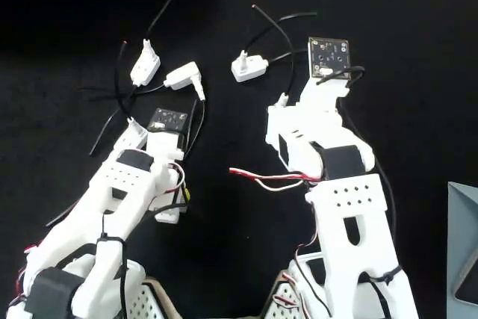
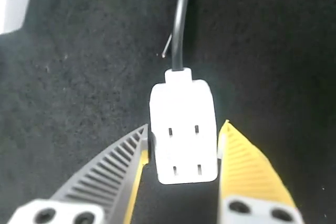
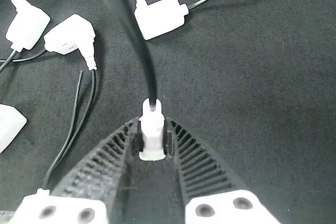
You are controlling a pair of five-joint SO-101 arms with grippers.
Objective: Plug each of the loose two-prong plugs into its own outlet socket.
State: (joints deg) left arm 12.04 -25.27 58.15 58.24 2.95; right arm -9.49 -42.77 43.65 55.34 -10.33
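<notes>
**A:** What is each arm handling?

**B:** The left gripper [image 2: 185, 128] is closing on a white outlet socket [image 2: 181, 106] from its sides. Its fingers are sitting close around the socket, and the slotted face is showing. The right gripper [image 3: 152, 123] is nearly closed and is clamping a small two-prong plug [image 3: 152, 142], whose cord is trailing away.

**A:** Where are they sitting?

**B:** In the high view the socket is sitting at roughly eight o'clock from the plug, well apart. Loose white pieces [image 1: 249, 66] are lying at ten and eleven o'clock.

**A:** How should the mating go?

**B:** I'm judging that the prongs need lining up with one slot pair. The right arm should then be pushing straight in while the left is bracing the socket. The prongs themselves are hiding from me.

**A:** Any writing?

**B:** Nothing legible is showing on the plug or the socket.
</notes>
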